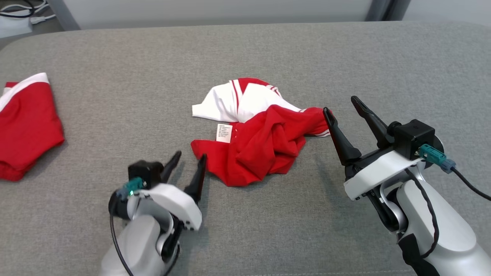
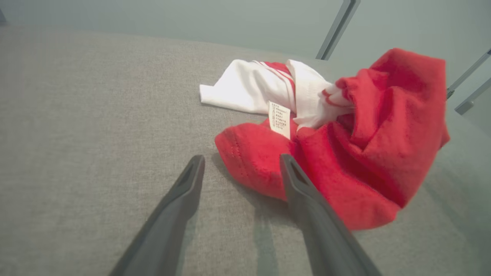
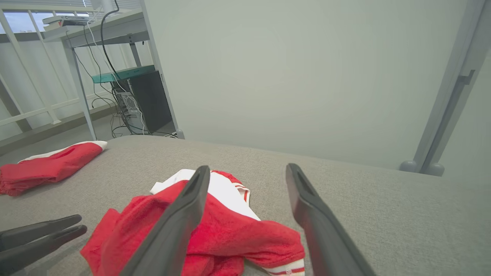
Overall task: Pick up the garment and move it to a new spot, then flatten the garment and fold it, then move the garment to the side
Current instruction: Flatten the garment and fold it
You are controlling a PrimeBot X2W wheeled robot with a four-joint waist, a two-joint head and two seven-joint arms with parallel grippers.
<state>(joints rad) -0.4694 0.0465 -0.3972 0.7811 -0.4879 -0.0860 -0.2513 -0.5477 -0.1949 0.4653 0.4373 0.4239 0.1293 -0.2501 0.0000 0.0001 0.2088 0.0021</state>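
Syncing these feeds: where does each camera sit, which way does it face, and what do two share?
Head view: on the head, facing forward and down at the crumpled garment; left gripper and right gripper show, open.
Left wrist view: left wrist, low, facing along its fingers at the garment's red edge.
Right wrist view: right wrist, facing across the garment toward a wall; its fingers show.
Shared: head and right wrist both show the folded garment.

Two red-and-white garments: crumpled garment (image 1: 261, 149), folded garment (image 1: 27, 126). Two grippers: left gripper (image 1: 190, 154), right gripper (image 1: 339, 103). One white label (image 1: 224, 133).
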